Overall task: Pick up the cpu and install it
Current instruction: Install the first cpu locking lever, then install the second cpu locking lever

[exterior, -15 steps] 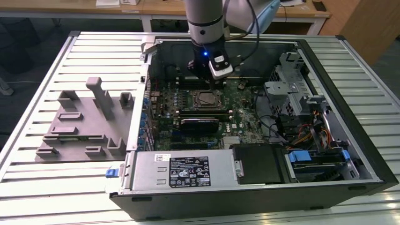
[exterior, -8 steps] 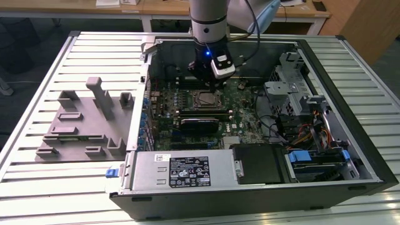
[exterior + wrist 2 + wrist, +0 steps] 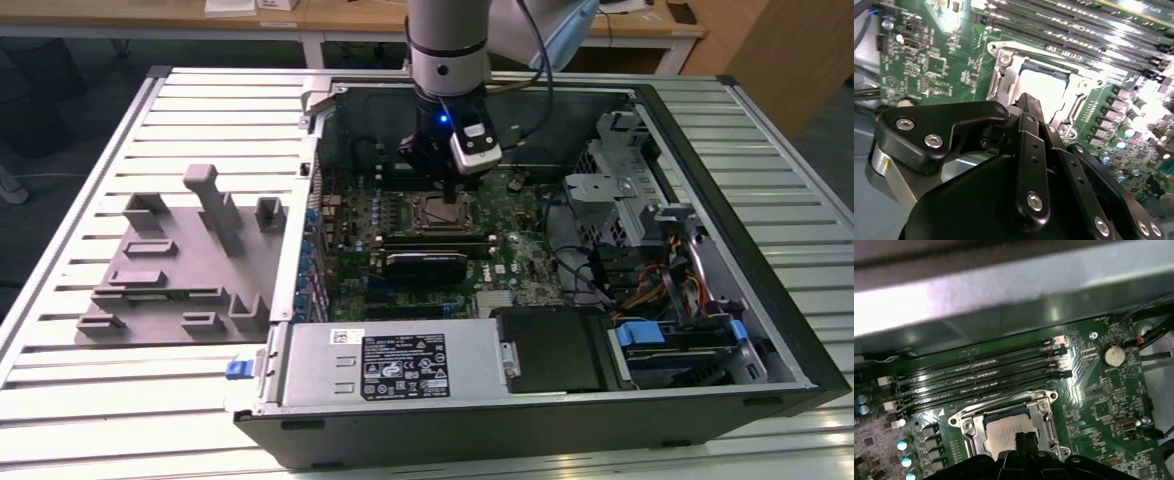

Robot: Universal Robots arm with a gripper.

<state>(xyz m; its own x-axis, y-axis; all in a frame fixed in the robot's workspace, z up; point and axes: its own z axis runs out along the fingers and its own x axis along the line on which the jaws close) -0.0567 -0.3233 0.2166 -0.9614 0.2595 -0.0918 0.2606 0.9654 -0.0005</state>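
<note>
Cpu (image 3: 1009, 432) silvery, flat, seated in socket frame (image 3: 966, 425); tool (image 3: 1025, 440) clenched above it.

Black and white labels on the power supply (image 3: 387, 362); print unreadable.

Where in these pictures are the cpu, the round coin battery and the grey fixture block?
cpu (image 3: 1006, 430), first wrist view, on its silvery top.
coin battery (image 3: 1114, 356), first wrist view, on its flat face.
grey fixture block (image 3: 160, 275), exterior view, on its base plate.
</note>
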